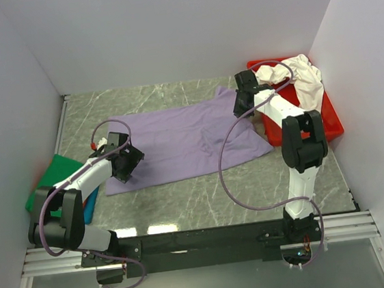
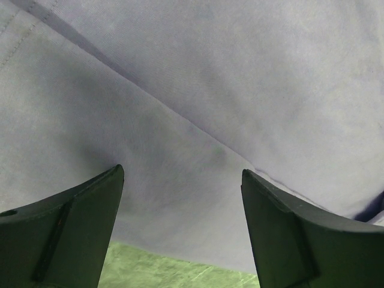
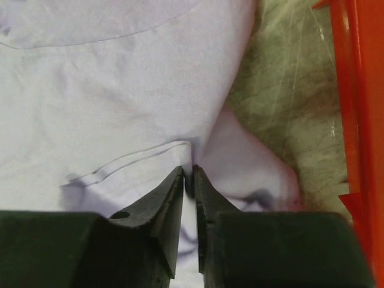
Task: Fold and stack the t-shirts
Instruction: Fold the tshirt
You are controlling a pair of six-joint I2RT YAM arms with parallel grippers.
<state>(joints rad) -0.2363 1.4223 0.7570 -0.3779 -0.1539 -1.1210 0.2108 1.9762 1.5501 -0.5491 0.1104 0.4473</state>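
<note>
A lavender t-shirt point(image 1: 185, 141) lies spread flat across the middle of the table. My right gripper point(image 1: 245, 105) is at its right edge beside the tray. In the right wrist view, that gripper point(image 3: 188, 174) is shut on a raised fold of the lavender cloth point(image 3: 120, 90) near a seam. My left gripper point(image 1: 132, 158) hovers over the shirt's left end. In the left wrist view it point(image 2: 183, 174) stands wide open above the lavender cloth point(image 2: 198, 90), just inside the hem, with nothing between the fingers. A creamy white t-shirt point(image 1: 303, 77) lies crumpled in the tray.
The red plastic tray point(image 1: 333, 123) stands at the back right, against the right wall. A green t-shirt point(image 1: 50, 176) and a blue t-shirt point(image 1: 92, 204) lie at the left, partly under the left arm. White walls enclose the table on three sides.
</note>
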